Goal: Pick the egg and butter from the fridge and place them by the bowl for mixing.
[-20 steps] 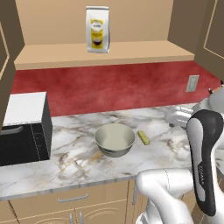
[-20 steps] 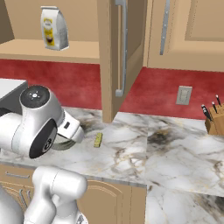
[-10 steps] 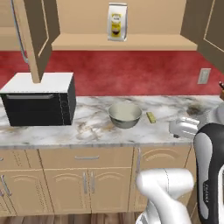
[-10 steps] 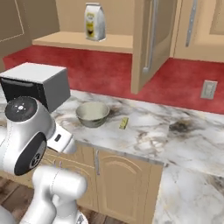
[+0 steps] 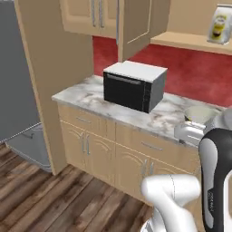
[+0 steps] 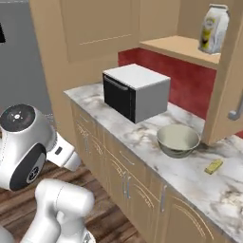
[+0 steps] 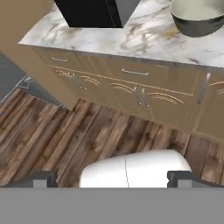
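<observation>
The pale bowl (image 6: 178,140) stands on the marble counter (image 6: 142,137), to the right of a black-and-white microwave (image 6: 135,92). A small yellow butter stick (image 6: 213,166) lies on the counter just right of the bowl. The bowl (image 5: 201,113) is partly hidden behind my arm in the left base view. The fridge (image 5: 13,68) is the tall grey front at far left, its inside hidden. The egg is out of view. My gripper (image 7: 111,179) is open and empty, its dark fingertips (image 7: 43,178) wide apart, looking down at wooden floor and cabinet fronts below the bowl (image 7: 197,19).
A tan wooden panel (image 5: 50,68) stands between the fridge and the counter. Wall cabinets with an open door (image 5: 136,22) hang above the microwave. A white-and-yellow bag (image 6: 212,28) sits on a high shelf. Wooden floor (image 5: 45,199) lies in front of the cabinets.
The whole picture has shifted: the base has moved back and turned to the left, bringing the fridge into view. The gripper has stayed open.
</observation>
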{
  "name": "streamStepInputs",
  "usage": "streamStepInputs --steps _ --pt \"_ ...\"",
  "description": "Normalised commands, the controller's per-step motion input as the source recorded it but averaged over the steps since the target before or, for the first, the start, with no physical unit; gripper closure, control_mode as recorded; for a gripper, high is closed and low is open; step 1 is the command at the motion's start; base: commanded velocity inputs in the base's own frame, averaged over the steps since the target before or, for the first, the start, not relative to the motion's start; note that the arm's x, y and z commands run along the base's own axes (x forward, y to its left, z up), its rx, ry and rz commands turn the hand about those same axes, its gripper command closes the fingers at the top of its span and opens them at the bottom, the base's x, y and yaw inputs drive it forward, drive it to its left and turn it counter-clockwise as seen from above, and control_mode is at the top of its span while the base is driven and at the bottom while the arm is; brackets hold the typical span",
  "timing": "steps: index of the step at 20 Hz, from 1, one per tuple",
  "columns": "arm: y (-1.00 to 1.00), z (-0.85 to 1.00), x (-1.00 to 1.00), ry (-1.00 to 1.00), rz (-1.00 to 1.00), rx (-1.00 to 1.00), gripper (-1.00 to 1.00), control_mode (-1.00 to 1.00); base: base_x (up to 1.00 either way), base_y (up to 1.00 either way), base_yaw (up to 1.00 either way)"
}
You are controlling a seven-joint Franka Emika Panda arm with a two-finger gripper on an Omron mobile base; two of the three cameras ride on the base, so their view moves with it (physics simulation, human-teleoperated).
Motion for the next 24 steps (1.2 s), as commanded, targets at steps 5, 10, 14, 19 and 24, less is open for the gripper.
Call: streamStepInputs --steps 5,10,14,19,24 --pt "0.0 0.0 0.0 0.0 0.0 0.0 -1.0 1.0 0.0 0.0 0.97" --pt "0.0 0.0 0.0 0.0 0.0 0.0 -1.0 1.0 -0.13 0.08 0.91" --pt "0.0 0.0 0.0 0.0 0.0 0.0 -1.0 1.0 -0.29 0.14 0.24" --pt "0.0 0.0 0.0 0.0 0.0 0.0 -1.0 1.0 -0.01 0.21 0.25" --pt "0.0 0.0 0.0 0.0 0.0 0.0 -1.0 1.0 0.0 0.39 0.9"
